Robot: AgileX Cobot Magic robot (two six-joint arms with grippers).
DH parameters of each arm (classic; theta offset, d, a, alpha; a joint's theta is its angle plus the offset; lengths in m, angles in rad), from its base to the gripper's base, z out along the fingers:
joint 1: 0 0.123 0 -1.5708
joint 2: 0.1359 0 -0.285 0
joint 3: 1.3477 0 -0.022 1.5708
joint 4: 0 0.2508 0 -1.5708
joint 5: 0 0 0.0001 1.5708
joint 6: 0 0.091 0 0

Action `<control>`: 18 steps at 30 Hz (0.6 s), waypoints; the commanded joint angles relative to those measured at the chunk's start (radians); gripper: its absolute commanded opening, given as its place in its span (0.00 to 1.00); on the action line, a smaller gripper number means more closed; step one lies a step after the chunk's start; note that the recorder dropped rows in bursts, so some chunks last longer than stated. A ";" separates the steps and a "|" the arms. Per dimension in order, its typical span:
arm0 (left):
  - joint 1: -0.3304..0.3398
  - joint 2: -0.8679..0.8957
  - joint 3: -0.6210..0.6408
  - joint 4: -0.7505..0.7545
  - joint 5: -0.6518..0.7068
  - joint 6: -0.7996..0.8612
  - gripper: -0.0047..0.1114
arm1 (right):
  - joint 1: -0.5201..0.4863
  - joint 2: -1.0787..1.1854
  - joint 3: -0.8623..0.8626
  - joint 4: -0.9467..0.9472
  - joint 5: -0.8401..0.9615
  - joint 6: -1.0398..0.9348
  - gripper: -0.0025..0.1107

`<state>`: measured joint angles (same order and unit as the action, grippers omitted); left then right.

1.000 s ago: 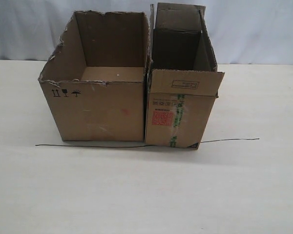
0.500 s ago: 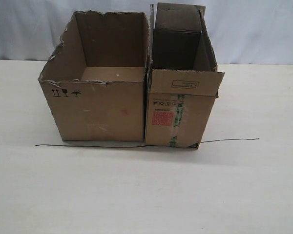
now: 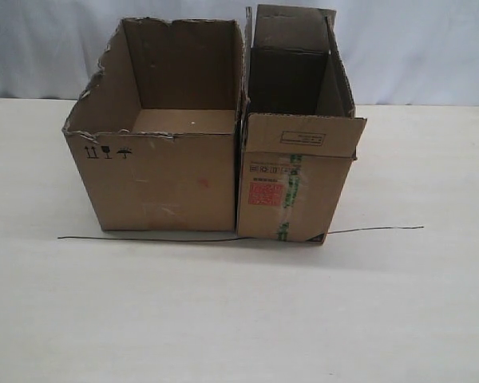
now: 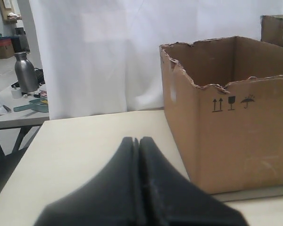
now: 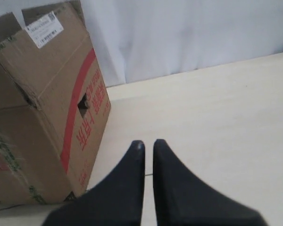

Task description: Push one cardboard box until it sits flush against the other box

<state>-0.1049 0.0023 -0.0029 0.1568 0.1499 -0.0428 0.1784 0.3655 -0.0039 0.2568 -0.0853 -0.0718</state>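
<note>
The narrow cardboard box [image 3: 295,183], with its red label and green tape, stands on the right with its side against the other box [image 3: 156,179], the wide torn-rimmed one. No gap shows between them along the front. Neither gripper appears in the exterior view. My left gripper [image 4: 138,139] is shut and empty, high over the table, short of the wide box [image 4: 236,136]. My right gripper [image 5: 148,142] holds nothing, its fingers almost together with only a sliver between them. It is off the narrow box's [image 5: 47,108] red-printed outer side, not touching it.
A thin dark wire [image 3: 144,238] lies on the pale table [image 3: 239,319] along the front of both boxes. A white curtain [image 3: 431,48] hangs behind. In the left wrist view a side table carries a metal bottle [image 4: 26,70].
A dark bit of the right arm at the exterior view's right edge one second ago has left the view. The boxes have not moved.
</note>
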 commanded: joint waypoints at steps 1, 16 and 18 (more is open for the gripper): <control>0.000 -0.002 0.003 -0.001 -0.006 0.001 0.04 | -0.027 -0.269 0.004 -0.008 0.163 0.005 0.07; 0.000 -0.002 0.003 -0.001 -0.006 0.001 0.04 | -0.045 -0.366 0.004 -0.012 0.192 0.005 0.07; 0.000 -0.002 0.003 -0.001 -0.006 0.001 0.04 | -0.045 -0.366 0.004 -0.012 0.192 0.005 0.07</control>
<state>-0.1049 0.0023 -0.0029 0.1568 0.1499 -0.0428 0.1384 0.0041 -0.0039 0.2526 0.1034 -0.0680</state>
